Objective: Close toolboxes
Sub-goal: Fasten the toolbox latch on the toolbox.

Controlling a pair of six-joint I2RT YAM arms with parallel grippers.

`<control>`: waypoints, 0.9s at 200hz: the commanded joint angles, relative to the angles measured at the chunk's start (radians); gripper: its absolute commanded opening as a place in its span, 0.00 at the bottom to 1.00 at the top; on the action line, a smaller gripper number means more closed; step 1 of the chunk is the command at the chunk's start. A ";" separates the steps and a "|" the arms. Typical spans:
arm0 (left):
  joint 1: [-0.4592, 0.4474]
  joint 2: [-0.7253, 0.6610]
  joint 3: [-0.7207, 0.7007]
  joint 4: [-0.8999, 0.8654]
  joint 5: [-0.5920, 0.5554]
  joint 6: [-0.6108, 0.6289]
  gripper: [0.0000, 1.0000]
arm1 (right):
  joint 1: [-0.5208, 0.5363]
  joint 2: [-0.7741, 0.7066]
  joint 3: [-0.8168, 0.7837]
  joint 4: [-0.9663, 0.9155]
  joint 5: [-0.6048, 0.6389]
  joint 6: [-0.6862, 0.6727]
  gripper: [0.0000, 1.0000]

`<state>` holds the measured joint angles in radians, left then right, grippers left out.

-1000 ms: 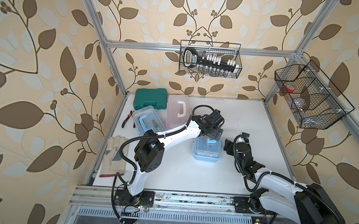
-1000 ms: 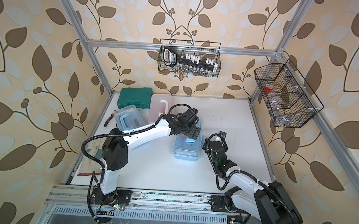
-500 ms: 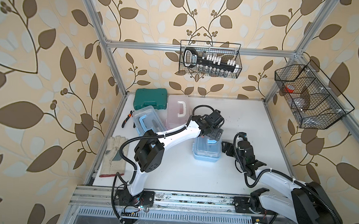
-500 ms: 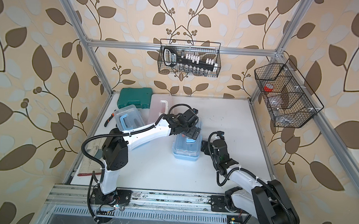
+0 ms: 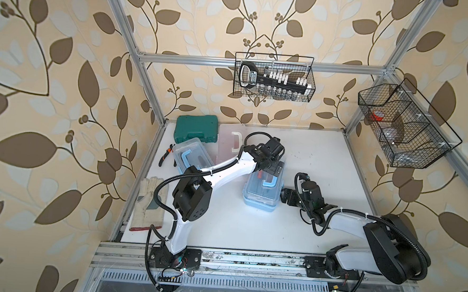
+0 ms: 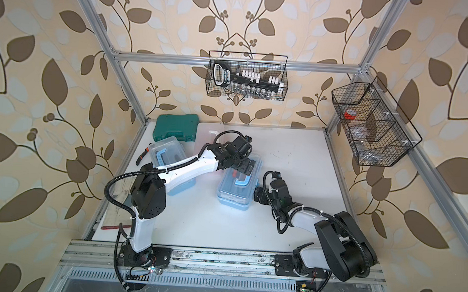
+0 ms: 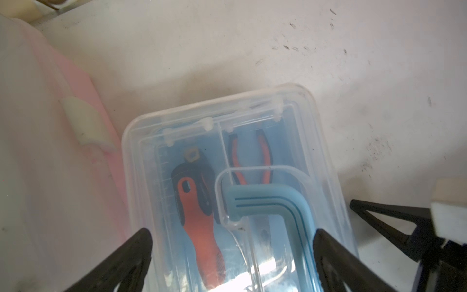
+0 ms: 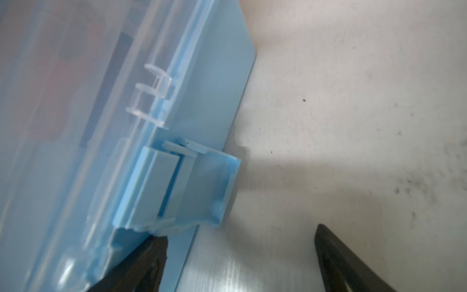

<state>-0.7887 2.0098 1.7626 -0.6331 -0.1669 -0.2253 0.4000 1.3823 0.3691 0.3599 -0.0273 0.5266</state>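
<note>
1. Holding my left gripper (image 5: pixel 271 168) above the middle blue toolbox (image 5: pixel 263 190), I have its jaws wide apart, one on each side of the blue handle (image 7: pixel 273 202), and it grips nothing. I judge it is there to press the clear lid (image 7: pixel 290 144) down, so that the box does not slide or spring open.
2. My right gripper (image 8: pixel 240 233) is at the side wall of this same box, also spread wide and empty. One fingertip (image 8: pixel 151 252) is just under the latch (image 8: pixel 192 182), which hangs outward and is not snapped. I think this place is chosen so the finger can flip the latch up over the lid's edge.
3. The box lies in the middle of the table (image 5: pixel 322 162), between my two arms, where both reach it.
4. Toolboxes: three. Two are light blue, the middle one and the second blue toolbox (image 5: pixel 191 155) near the left wall. One is the pink toolbox (image 5: pixel 229 141) at the back. Whether these two are latched, I cannot tell.
5. Inside the middle box: two tools, one orange and black tool (image 7: pixel 199 227) and one orange-handled pliers (image 7: pixel 250 156).
6. Other things: one dark green case (image 5: pixel 196 128), one loose pliers (image 5: pixel 165 158), and two baskets, the back wire basket (image 5: pixel 274 98) and the right wire basket (image 5: pixel 413 158).
</note>
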 commanded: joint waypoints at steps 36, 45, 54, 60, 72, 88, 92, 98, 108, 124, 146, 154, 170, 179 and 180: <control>0.022 0.075 -0.044 -0.205 0.069 -0.013 0.99 | 0.113 0.132 0.074 0.170 0.141 -0.088 0.89; 0.022 0.076 -0.045 -0.204 0.069 -0.012 0.99 | 0.129 0.148 0.067 0.207 0.176 -0.094 0.89; 0.022 0.076 -0.046 -0.206 0.069 -0.010 0.99 | 0.148 0.160 0.060 0.239 0.219 -0.099 0.90; 0.022 0.076 -0.048 -0.206 0.069 -0.008 0.99 | 0.160 0.165 0.050 0.270 0.248 -0.104 0.90; 0.022 0.075 -0.054 -0.205 0.067 -0.006 0.99 | 0.180 0.173 0.039 0.312 0.304 -0.111 0.90; 0.022 0.073 -0.061 -0.204 0.065 -0.006 0.99 | 0.191 0.173 0.033 0.335 0.362 -0.114 0.90; 0.022 0.073 -0.061 -0.204 0.066 -0.006 0.99 | 0.191 0.172 0.032 0.338 0.377 -0.114 0.90; 0.022 0.071 -0.065 -0.203 0.066 -0.006 0.99 | 0.191 0.170 0.029 0.338 0.402 -0.111 0.90; 0.022 0.069 -0.069 -0.200 0.065 -0.006 0.99 | 0.191 0.161 0.022 0.343 0.438 -0.115 0.90; 0.022 0.069 -0.072 -0.197 0.066 -0.008 0.99 | 0.191 0.142 0.014 0.344 0.462 -0.130 0.90; 0.022 0.071 -0.072 -0.193 0.067 -0.011 0.99 | 0.191 0.112 0.002 0.345 0.476 -0.142 0.90; 0.022 0.071 -0.074 -0.191 0.069 -0.012 0.99 | 0.191 0.102 -0.002 0.345 0.479 -0.144 0.90; 0.022 0.070 -0.078 -0.183 0.072 -0.014 0.99 | 0.191 0.088 -0.002 0.342 0.469 -0.159 0.90; 0.022 0.071 -0.082 -0.180 0.075 -0.016 0.99 | 0.191 0.079 0.002 0.329 0.470 -0.160 0.90; 0.022 0.071 -0.082 -0.180 0.075 -0.016 0.99 | 0.191 0.079 0.002 0.327 0.470 -0.160 0.90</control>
<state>-0.7650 2.0106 1.7557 -0.6453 -0.1940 -0.1963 0.5888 1.4956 0.3702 0.6323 0.4149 0.3836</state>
